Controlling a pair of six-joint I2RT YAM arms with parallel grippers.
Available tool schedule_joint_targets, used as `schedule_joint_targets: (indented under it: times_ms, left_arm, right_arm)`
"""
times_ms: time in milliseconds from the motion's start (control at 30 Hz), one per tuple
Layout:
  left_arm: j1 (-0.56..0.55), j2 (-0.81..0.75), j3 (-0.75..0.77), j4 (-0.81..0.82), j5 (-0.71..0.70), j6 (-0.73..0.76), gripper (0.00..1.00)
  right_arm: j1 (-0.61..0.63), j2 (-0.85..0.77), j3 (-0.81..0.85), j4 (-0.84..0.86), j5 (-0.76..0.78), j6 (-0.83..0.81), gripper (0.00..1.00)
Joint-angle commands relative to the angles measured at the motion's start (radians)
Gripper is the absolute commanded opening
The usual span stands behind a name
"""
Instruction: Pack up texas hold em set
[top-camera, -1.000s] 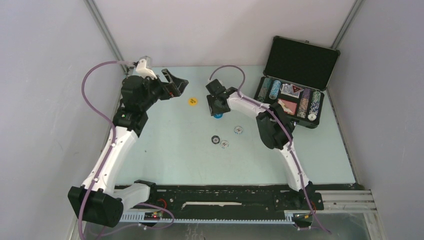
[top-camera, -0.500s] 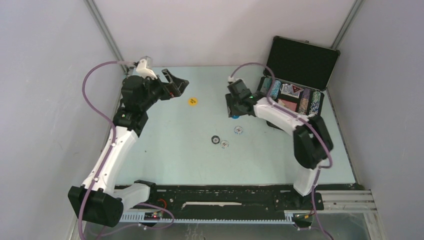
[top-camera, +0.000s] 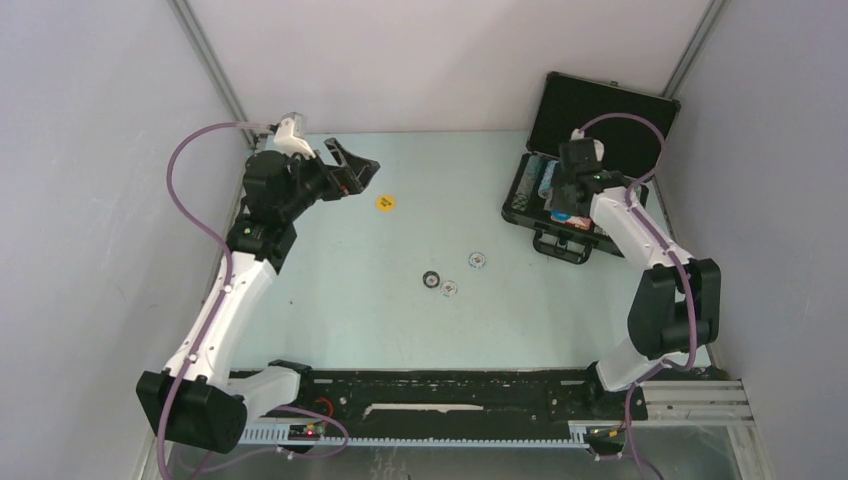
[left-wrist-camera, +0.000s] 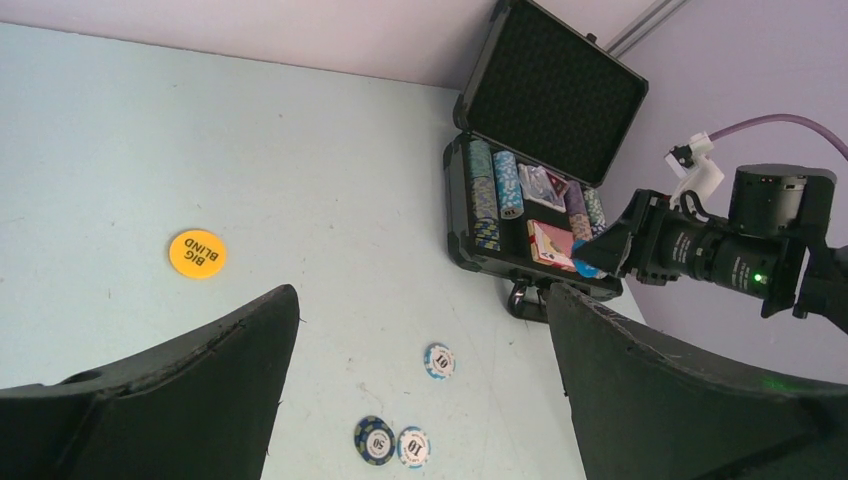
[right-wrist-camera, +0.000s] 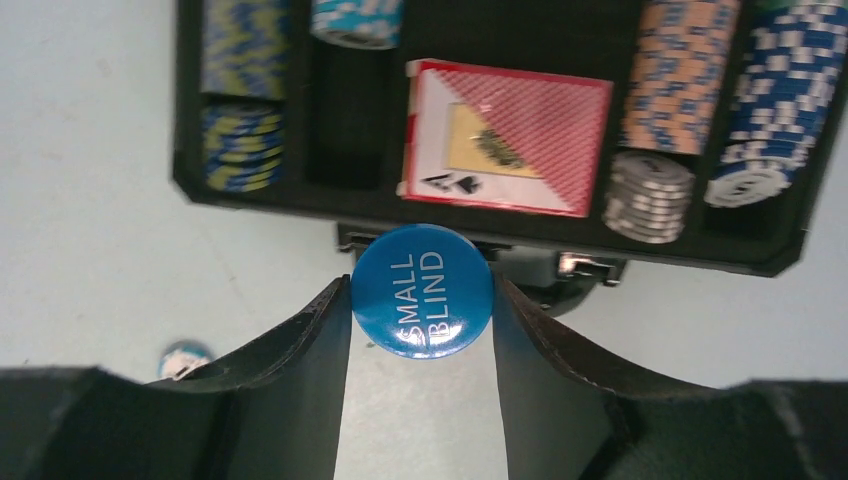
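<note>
left arm (top-camera: 225, 300): reaching far-left, jaws wide apart | right arm (top-camera: 632, 218): stretched far-right, jaws pinching blue disc (right-wrist-camera: 422, 290)

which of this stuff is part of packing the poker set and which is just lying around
Part of the job: open case, blue small blind disc, yellow big blind disc, three loose chips.
Just there: purple cables, black rail.

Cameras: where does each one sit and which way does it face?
Top external: above and behind the bases, looking down on the table; left arm and right arm both show.
Left wrist: on the left arm, facing across the table toward the open case; open left gripper frames the bottom.
Right wrist: looking down at the case's front edge; right gripper pinches a blue disc.
Shared: both wrist views show the case, card deck and blue disc.
</note>
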Motion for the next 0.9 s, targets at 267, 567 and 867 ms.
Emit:
schedule_joint_targets:
  times_ms: [267, 567, 867]
  left_arm:
    - [0.010, -0.001, 0.026, 0.052, 0.031, -0.021, 1.00]
    - [0.020, 0.002, 0.024, 0.057, 0.043, -0.031, 1.00]
    - [0.024, 0.005, 0.024, 0.058, 0.046, -0.030, 1.00]
  right_arm:
    - [-0.199, 0.045, 0.009, 0.015, -0.050, -0.018, 0.47]
    - [-0.254, 0.136, 0.058, 0.023, -0.028, -0.012, 0.50]
    - [-0.256, 0.242, 0.139, 0.007, -0.036, -0.003, 0.53]
